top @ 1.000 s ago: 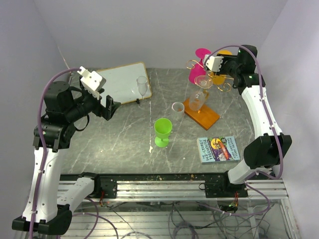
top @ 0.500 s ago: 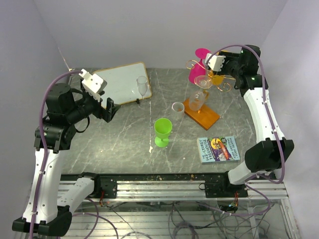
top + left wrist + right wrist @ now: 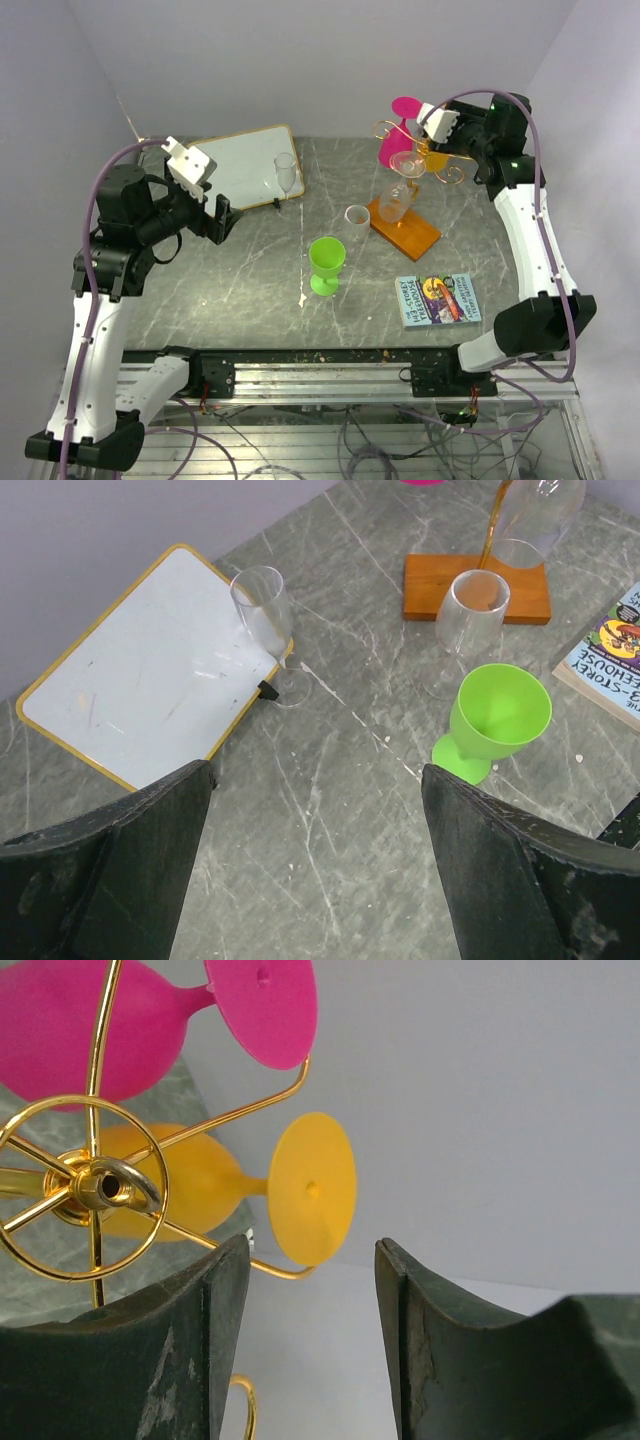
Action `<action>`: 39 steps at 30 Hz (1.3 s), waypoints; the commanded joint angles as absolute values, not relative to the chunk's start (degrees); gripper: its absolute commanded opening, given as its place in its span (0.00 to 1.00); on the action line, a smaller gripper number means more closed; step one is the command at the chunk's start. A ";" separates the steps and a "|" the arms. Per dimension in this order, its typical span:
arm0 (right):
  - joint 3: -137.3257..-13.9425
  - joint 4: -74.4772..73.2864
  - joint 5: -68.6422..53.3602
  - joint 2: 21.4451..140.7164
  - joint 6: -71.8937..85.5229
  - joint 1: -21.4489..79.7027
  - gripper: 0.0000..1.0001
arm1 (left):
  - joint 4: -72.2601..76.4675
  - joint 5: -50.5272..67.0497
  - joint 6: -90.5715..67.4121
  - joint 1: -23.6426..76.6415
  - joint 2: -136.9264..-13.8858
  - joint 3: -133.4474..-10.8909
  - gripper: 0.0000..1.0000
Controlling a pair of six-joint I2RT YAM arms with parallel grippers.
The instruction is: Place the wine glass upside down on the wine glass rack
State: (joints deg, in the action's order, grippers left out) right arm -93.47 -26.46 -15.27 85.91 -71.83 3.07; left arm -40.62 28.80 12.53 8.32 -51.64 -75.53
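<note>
The gold wire rack (image 3: 412,165) stands on its orange base (image 3: 403,228) at the back right. A pink glass (image 3: 396,140), a yellow glass (image 3: 438,157) and a clear glass (image 3: 407,164) hang on it upside down. My right gripper (image 3: 430,135) is open and empty, high beside the rack. In the right wrist view its fingertips (image 3: 238,1252) sit just short of the yellow glass's foot (image 3: 312,1188), next to the rack's hub (image 3: 100,1185). A clear wine glass (image 3: 356,215) stands upright on the table. My left gripper (image 3: 220,215) is open and empty, above the table.
A green goblet (image 3: 326,265) stands mid-table and also shows in the left wrist view (image 3: 495,720). A clear flute (image 3: 286,175) stands by the white board (image 3: 240,165). A book (image 3: 437,299) lies at the front right. The walls are close behind the rack.
My right gripper has drawn back a little to the right, away from the rack. The left arm has shifted only slightly. The glasses have not moved.
</note>
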 commanded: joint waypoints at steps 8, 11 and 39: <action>-91.42 -27.93 -15.14 77.01 -58.84 2.96 0.58 | -39.34 31.03 7.77 7.47 -52.98 -75.95 1.00; -89.87 -29.67 -14.39 74.10 -55.45 2.89 0.62 | -41.67 33.33 8.16 7.47 -54.12 -76.97 1.00; -97.74 -39.35 -31.70 68.47 -30.37 -5.27 0.84 | -39.67 22.68 19.53 33.98 -75.30 -76.79 0.86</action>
